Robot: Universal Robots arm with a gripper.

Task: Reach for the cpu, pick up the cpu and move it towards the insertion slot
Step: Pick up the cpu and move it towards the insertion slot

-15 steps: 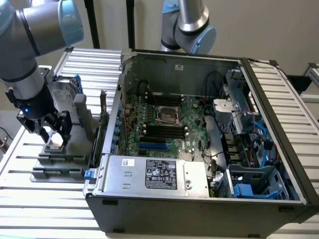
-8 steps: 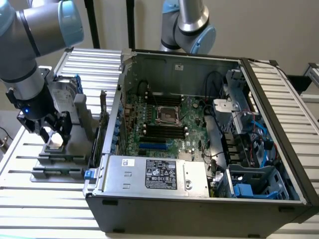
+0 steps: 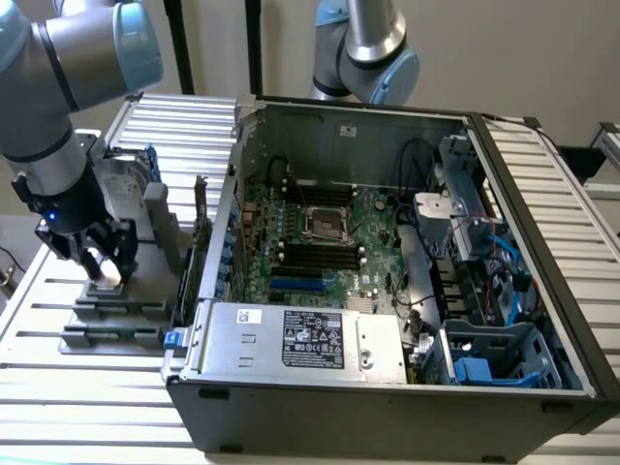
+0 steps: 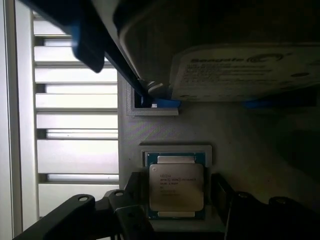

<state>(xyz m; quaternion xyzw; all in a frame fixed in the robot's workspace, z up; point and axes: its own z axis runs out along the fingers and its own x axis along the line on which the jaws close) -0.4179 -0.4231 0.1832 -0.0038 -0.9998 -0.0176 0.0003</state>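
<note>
slatted table (image 3: 97, 397) — cpu (image 4: 176, 186) on grey fixture (image 4: 200, 130), pale wall (image 3: 542, 48)

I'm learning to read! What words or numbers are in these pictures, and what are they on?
"Seagate": on the white label of the silver hard drive with blue clips; smaller print is blurred.
Flat square silver cpu: printed lines, too small to read.
Black-and-white label on the grey metal power supply box: too small to read.
White sticker inside the dark computer case: unreadable.
</note>
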